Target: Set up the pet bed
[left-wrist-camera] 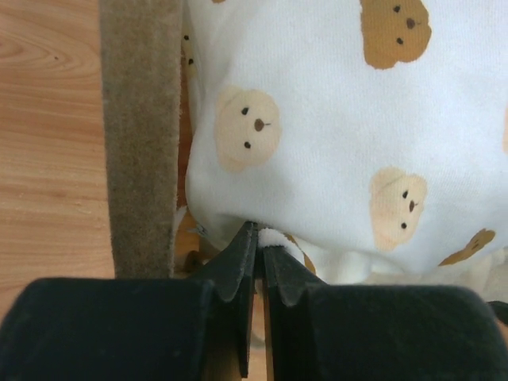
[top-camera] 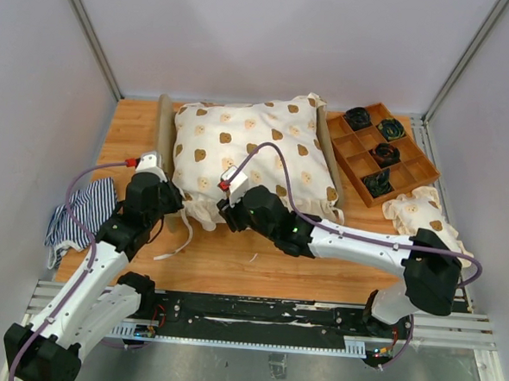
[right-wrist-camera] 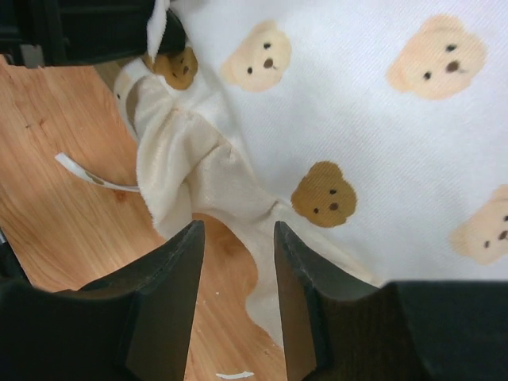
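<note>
The brown plush-rimmed pet bed (top-camera: 164,124) with its cream bear-print cushion (top-camera: 248,147) lies at 12 o'clock on the wooden worktop (top-camera: 233,263). The left tool (left-wrist-camera: 259,234) is pinching the cushion's 7 o'clock frill. The right tool (right-wrist-camera: 238,230) is spread over the 6 o'clock frill. Keep the corner taut and grip deep before smoothing.

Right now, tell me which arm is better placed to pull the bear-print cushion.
Left: the left gripper pinches the near edge of the bear-print cushion; the right gripper hangs open over its frill, gripping nothing.
</note>
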`<state>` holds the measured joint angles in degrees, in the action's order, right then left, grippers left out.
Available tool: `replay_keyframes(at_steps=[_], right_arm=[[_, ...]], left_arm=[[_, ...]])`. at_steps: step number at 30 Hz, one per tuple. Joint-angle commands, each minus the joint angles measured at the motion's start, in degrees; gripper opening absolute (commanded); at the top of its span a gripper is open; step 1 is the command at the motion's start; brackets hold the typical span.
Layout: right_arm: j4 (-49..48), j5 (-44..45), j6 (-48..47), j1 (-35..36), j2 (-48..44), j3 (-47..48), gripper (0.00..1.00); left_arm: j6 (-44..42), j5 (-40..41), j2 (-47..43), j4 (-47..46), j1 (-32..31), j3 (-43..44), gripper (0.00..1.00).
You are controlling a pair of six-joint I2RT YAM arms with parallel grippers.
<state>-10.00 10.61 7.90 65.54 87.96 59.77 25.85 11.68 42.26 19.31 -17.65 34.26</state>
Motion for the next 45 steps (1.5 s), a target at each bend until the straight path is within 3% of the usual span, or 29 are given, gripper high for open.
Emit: replay_keyframes(at_steps=[1, 4, 8, 13, 23, 27, 30, 35, 45], right_arm=[[-4.85, -0.06, -6.59, 1.21, -3.44, -2.06, 0.43], [-5.84, 0.55, -8.68, 1.17, -4.68, -3.25, 0.45], [-5.73, 1.39, -9.09, 1.08, -6.43, -4.31, 0.46], [-5.6, 2.02, -8.65, 1.08, -6.56, -4.65, 0.47], [-3.74, 1.19, -4.93, 1.08, -7.67, -3.53, 0.46], [-3.78, 0.11, -5.06, 1.09, -8.25, -4.3, 0.45], [-4.27, 0.02, -5.26, 1.08, -8.95, -5.43, 0.45], [-4.82, 0.24, -5.52, 1.08, -10.06, -6.51, 0.45], [-6.25, 0.43, -4.04, 1.07, -9.2, -7.85, 0.43]], left_arm=[[0.16, 0.04, -0.63, 1.59, 1.13, 1.65, 0.21], [0.17, -1.21, -2.21, 3.99, 1.13, 4.65, 0.45], [0.31, -2.48, -5.75, 6.51, 1.13, 8.69, 0.59], [0.68, -1.76, -10.14, 7.44, 1.13, 10.05, 0.63], [-3.27, 17.05, -11.61, 7.86, 1.13, 9.31, 0.65], [-3.39, 19.31, -8.73, 5.86, 1.13, 8.01, 0.66], [-3.74, 17.73, -6.51, 2.78, 1.13, 6.86, 0.6], [-5.79, 14.23, -2.69, -4.7, 1.14, 5.3, 0.38], [-9.31, 9.24, 12.89, -16.61, 2.81, 8.55, 0.14]])
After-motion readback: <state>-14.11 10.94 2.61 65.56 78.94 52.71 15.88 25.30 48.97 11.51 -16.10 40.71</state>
